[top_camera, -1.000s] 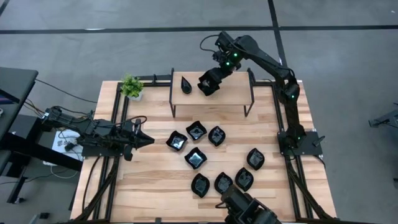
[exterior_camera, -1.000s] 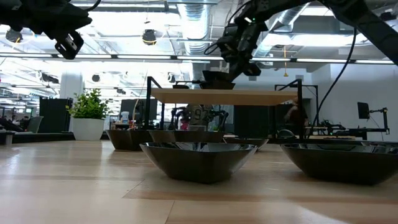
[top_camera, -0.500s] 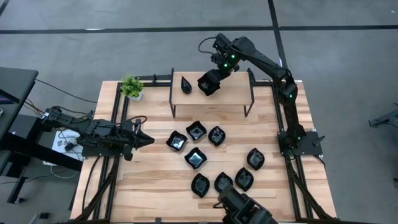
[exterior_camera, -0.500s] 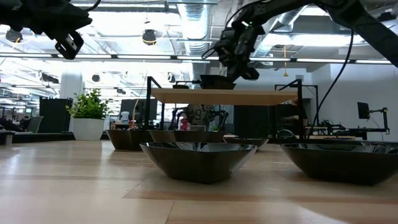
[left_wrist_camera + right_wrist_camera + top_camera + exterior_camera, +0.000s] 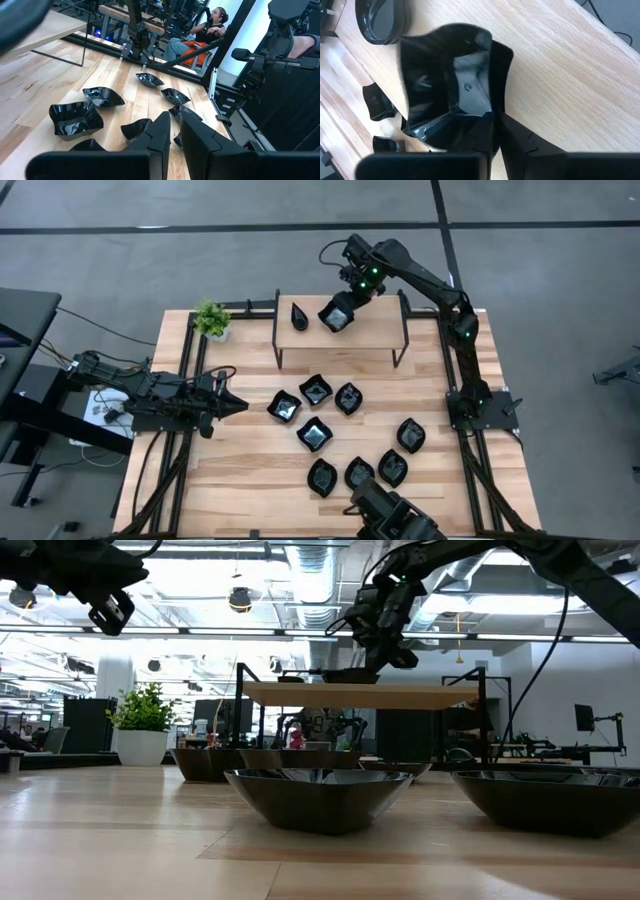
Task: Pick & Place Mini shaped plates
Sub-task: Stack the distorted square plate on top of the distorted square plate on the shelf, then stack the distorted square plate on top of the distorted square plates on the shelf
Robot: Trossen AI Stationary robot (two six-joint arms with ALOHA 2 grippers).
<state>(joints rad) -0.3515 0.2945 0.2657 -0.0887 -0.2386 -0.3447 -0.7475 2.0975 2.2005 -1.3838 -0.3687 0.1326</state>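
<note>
The right gripper (image 5: pixel 345 305) is reaching over the raised shelf (image 5: pixel 380 330) at the far edge of the bench (image 5: pixel 240 470), its jaws pinching the rim of a wavy-edged square plate (image 5: pixel 450 80) — the plate is sitting low on the shelf top, just beside a teardrop plate (image 5: pixel 299 314) near the shelf's left end. Eight more mini plates (image 5: pixel 314 434) are lying scattered on the bench. The left gripper (image 5: pixel 232 406) is waiting at the left edge, jaws nearly closed and holding nothing.
</note>
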